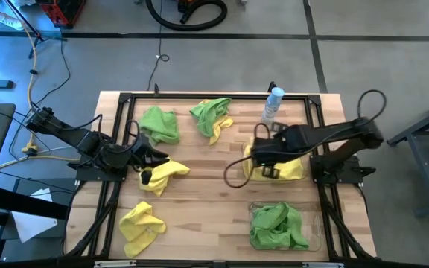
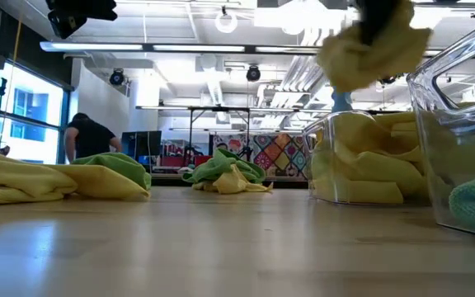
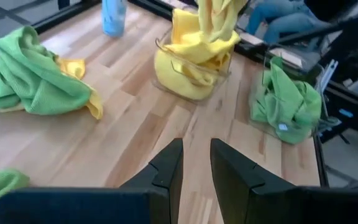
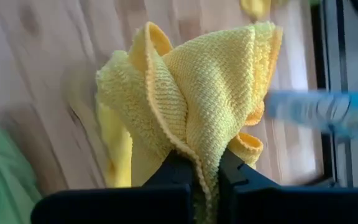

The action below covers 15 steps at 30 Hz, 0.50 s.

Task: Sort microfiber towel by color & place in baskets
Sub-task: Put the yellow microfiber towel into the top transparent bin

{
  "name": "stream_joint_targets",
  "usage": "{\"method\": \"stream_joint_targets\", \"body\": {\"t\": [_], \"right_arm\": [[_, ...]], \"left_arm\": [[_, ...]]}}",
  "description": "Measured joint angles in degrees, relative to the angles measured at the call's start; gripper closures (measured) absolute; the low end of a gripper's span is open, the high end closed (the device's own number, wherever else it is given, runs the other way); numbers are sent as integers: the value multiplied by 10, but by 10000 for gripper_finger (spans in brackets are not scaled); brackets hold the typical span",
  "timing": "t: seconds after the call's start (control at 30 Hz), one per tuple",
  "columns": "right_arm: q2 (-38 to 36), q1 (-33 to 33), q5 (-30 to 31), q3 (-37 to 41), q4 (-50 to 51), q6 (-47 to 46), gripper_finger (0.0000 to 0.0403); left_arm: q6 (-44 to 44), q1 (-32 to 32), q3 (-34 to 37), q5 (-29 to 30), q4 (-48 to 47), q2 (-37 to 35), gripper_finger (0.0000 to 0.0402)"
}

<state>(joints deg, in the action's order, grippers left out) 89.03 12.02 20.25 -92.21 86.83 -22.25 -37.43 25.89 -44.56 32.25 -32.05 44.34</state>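
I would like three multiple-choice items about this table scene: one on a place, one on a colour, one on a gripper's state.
1. Where is the clear plastic basket with green cloths?
A. table's front right
B. table's far left
C. under the left arm

2. What colour is the microfiber towel that the right gripper holds?
A. green
B. yellow
C. blue

3. How are the left gripper's fingers?
A. clamped on a towel
B. slightly apart, holding nothing
C. around the bottle

Answers: 1 A, the high view shows it at the front right. 2 B, the right wrist view shows yellow cloth pinched. 3 B, the left wrist view shows an empty gap.
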Motion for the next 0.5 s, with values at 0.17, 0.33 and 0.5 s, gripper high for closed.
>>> {"method": "stream_joint_targets", "body": {"t": [0.17, 0.33, 0.5], "right_arm": [[-107, -16, -46, 147, -112, 44, 400], [-147, -52, -98, 238, -199, 94, 400], [-129, -88, -146, 296, -300, 155, 401]], "left_arm": [[13, 0, 0, 12, 2, 1, 335], [69, 0, 0, 13, 3, 10, 335], [64, 0, 0, 13, 6, 29, 335]]}}
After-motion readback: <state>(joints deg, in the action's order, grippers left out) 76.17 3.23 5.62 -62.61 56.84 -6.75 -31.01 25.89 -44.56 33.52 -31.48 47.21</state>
